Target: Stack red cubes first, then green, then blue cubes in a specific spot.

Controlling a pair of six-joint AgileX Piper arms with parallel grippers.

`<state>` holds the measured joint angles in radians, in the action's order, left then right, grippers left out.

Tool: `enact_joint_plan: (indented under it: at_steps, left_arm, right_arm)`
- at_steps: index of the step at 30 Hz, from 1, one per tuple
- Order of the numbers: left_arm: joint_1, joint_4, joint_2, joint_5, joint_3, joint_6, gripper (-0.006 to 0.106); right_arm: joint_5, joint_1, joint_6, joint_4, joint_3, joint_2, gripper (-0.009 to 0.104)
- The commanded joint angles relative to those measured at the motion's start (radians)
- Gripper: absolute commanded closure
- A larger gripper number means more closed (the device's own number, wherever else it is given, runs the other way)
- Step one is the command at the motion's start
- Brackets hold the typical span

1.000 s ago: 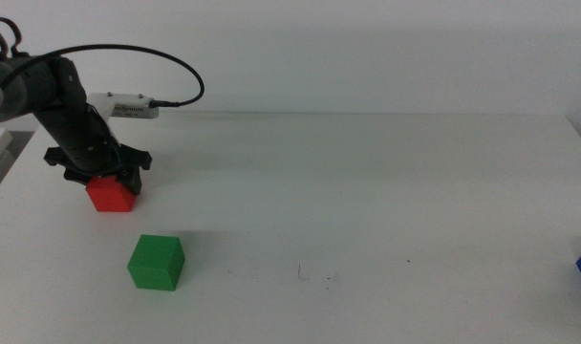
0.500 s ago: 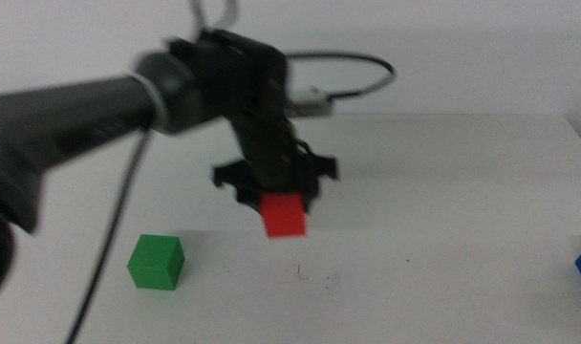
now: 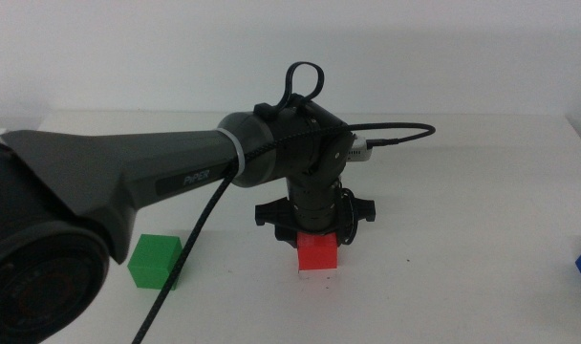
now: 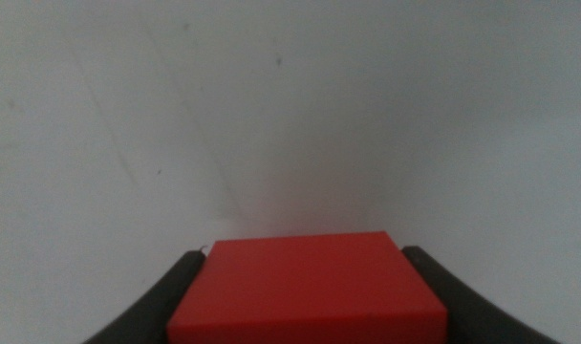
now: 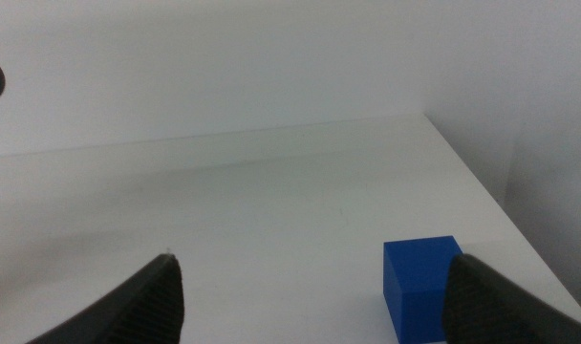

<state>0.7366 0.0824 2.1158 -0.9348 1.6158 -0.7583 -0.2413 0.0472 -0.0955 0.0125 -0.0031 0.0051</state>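
White tabletop (image 3: 462, 191), red cube (image 3: 319, 253) mid-table.

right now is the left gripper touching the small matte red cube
Touching. The left wrist view shows the left gripper with a dark jaw pressed against each side of the small matte red cube, no gap on either side.

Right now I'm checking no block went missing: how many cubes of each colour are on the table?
Small matte red cube, held in the left claw: 1
Small matte green cube: 1
Small matte blue cube: 1
Total: 3
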Motion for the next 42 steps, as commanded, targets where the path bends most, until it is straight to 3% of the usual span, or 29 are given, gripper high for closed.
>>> enact_joint_plan:
  at_steps: [1, 6, 13, 18, 23, 24, 31, 36, 42]
  left_arm:
    - [0.003, 0.015, 0.006, 0.020, 0.002, -0.010, 0.102]
    - [0.003, 0.007, 0.031, 0.024, 0.002, -0.010, 0.099]
    - [0.003, 0.007, 0.041, 0.024, 0.002, 0.044, 0.081]
    - [0.001, -0.004, 0.031, 0.034, 0.002, 0.055, 0.050]
    - [-0.001, 0.026, -0.016, 0.036, 0.002, 0.088, 0.009]
    - [-0.005, 0.026, -0.036, 0.031, 0.002, 0.103, 0.007]
    - [-0.110, 0.092, -0.294, -0.224, -0.019, 0.240, 0.007]
    - [-0.275, 0.086, -0.520, -0.184, -0.257, 0.324, 0.007]
    - [-0.459, -0.111, -0.603, -0.059, -0.473, 0.498, 0.007]
  right_arm:
    - [0.010, 0.002, 0.003, 0.006, 0.003, -0.005, 0.010]
    - [0.010, 0.002, 0.003, 0.006, 0.003, -0.005, 0.010]
    - [0.010, 0.002, 0.003, 0.006, 0.003, -0.005, 0.010]
    - [0.010, 0.002, 0.003, 0.006, 0.003, -0.005, 0.010]
    - [0.010, 0.002, 0.003, 0.006, 0.003, -0.005, 0.010]
    - [0.010, 0.002, 0.003, 0.006, 0.003, -0.005, 0.010]
    - [0.010, 0.002, 0.003, 0.006, 0.003, -0.005, 0.010]
    - [0.010, 0.002, 0.003, 0.006, 0.003, -0.005, 0.010]
    - [0.010, 0.002, 0.003, 0.006, 0.003, -0.005, 0.010]
